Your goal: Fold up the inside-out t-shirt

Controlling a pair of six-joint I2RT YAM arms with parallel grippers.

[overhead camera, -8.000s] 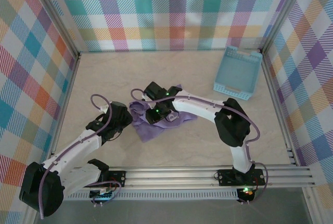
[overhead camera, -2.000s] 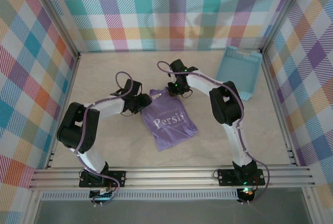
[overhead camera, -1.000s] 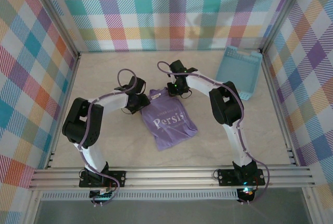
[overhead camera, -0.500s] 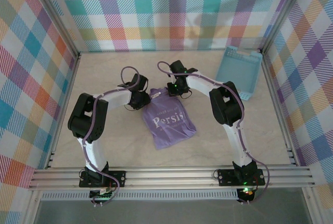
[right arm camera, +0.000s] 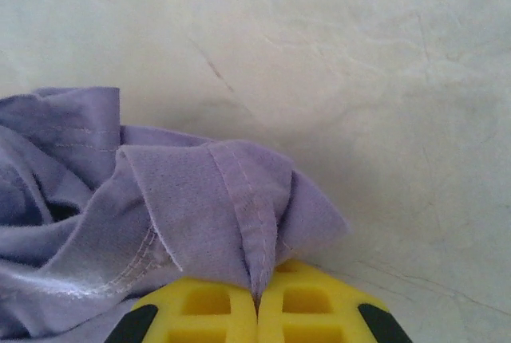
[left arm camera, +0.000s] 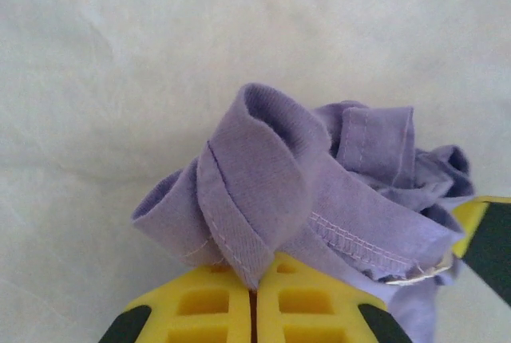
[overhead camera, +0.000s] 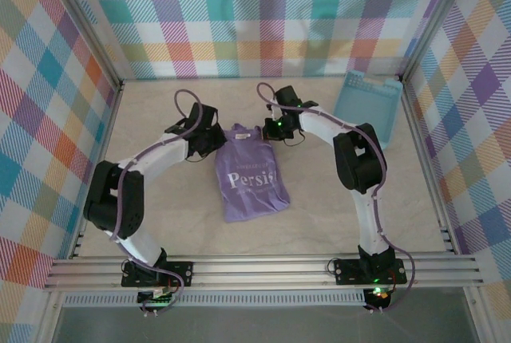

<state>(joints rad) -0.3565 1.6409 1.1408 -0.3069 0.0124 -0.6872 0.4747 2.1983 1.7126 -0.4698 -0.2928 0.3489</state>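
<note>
Pale stone-look desk, plaid walls on three sides.

My left pincer: yellow pads pressed together, pinching a rolled hem fold of the t-shirt. The cloth bunches up over the tips. From above, it sits at the shirt's far left corner.

Shirt lies flat near mid-desk. It's lavender and roughly a rectangle, running from the far edge between my two pincers back toward my bases. Pale lettering reading "Persis" faces up. The far edge looks gathered and rumpled where I'm gripping it, the rest fairly smooth.

My right pincer: pads also pressed together, pinching a stitched seam fold at the shirt's far right corner. Bare desk beyond it.

Both my arms reach in from the sides, elbows out.

Light blue slotted basket sits at far right by the wall, well apart from the shirt.
</note>
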